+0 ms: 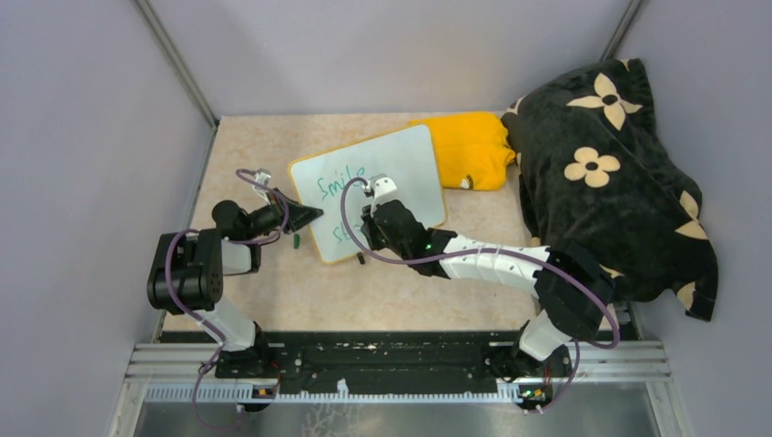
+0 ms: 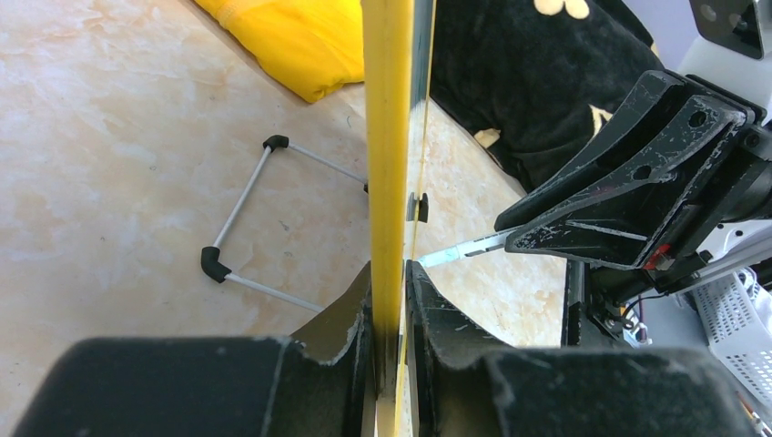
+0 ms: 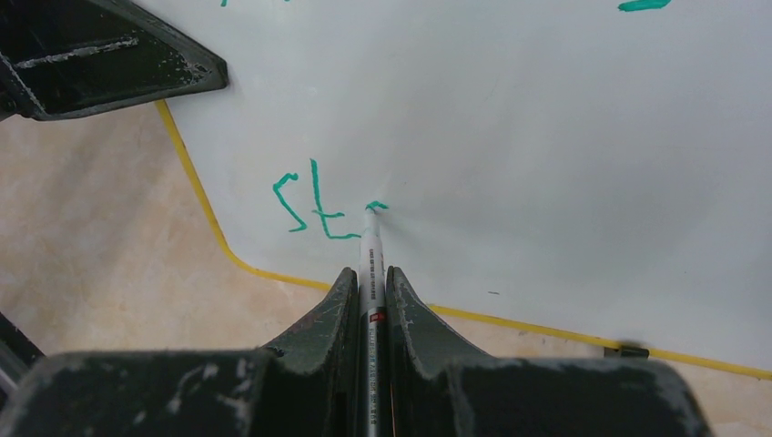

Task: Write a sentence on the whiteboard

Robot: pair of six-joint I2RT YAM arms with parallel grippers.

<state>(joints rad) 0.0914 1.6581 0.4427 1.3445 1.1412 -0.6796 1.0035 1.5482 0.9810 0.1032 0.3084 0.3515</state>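
Whiteboard (image 1: 405,164) sits mid-table, just left of the yellow cloth (image 1: 473,150). Left gripper (image 2: 390,314) is clamped on its left rim. Right gripper (image 3: 371,284) is clamped on the marker (image 3: 370,255), tip touching the board just right of the sentence (image 3: 314,211), second line at "st". Blank board lies right of the tip, so you likely stroke rightward, parallel to the near long edge. Only the left wrist view shows the wire stand (image 2: 241,218) behind the board. Only the right wrist view shows tip contact.
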